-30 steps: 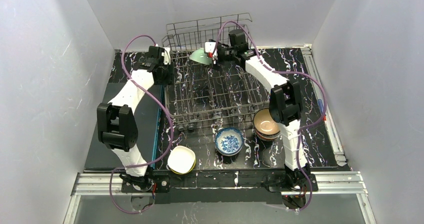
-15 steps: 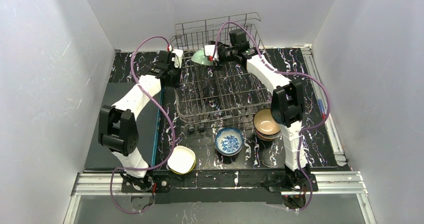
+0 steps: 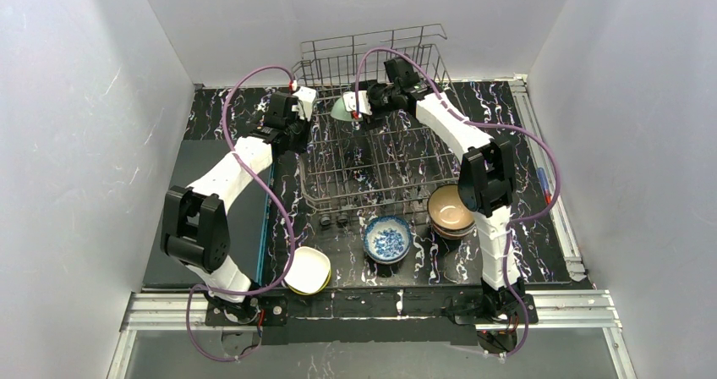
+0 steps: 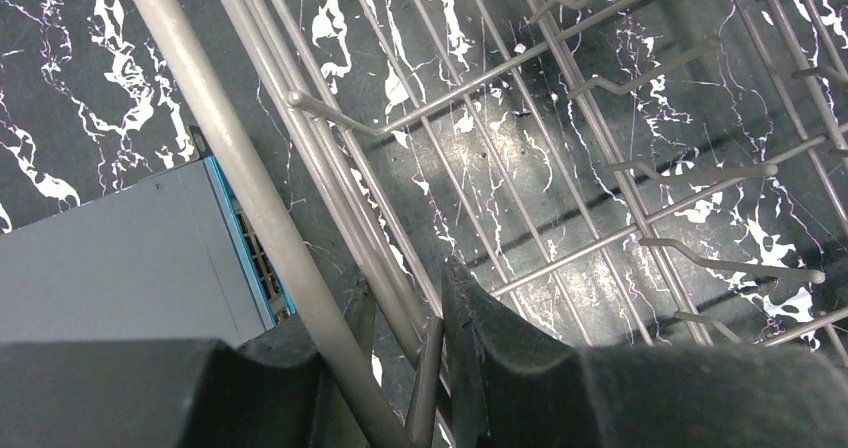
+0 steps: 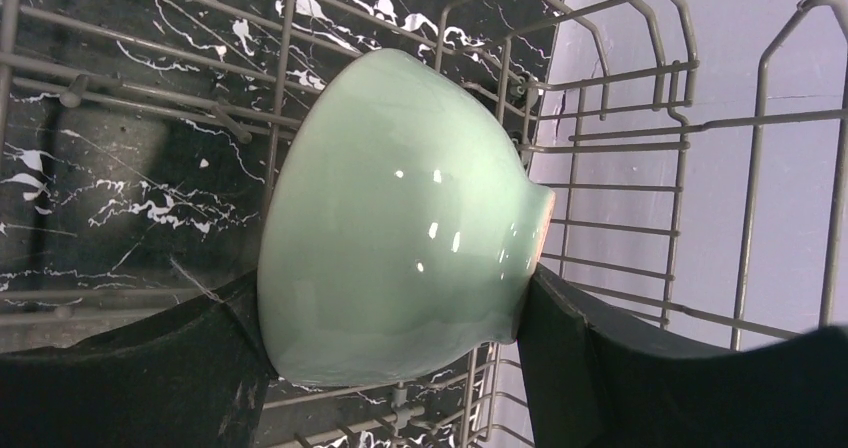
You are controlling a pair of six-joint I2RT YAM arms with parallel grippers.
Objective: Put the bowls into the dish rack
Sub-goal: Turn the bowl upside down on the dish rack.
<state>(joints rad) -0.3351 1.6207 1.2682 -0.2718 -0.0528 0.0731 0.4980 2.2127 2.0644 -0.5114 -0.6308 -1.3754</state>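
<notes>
The right gripper [image 5: 392, 293], spread wide, clamped a glossy mint bowl [image 5: 400, 218] between rim and foot, tipped on its side over the far left of the grey wire dish rack [image 3: 372, 53]. The left gripper [image 4: 405, 288], nearly closed, pinched the rack's thick left rim wire. A blue-patterned bowl [image 3: 387, 238], stacked tan bowls [image 3: 451, 211] and a white bowl [image 3: 306, 270] sat just near of the rack.

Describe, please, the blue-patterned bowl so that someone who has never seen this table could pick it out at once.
Find the grey wire dish rack on the black marbled table. Just in front of its near edge stands the blue-patterned bowl, upright. A white bowl lies to its left and a tan stack to its right; only it has blue painting inside.
</notes>
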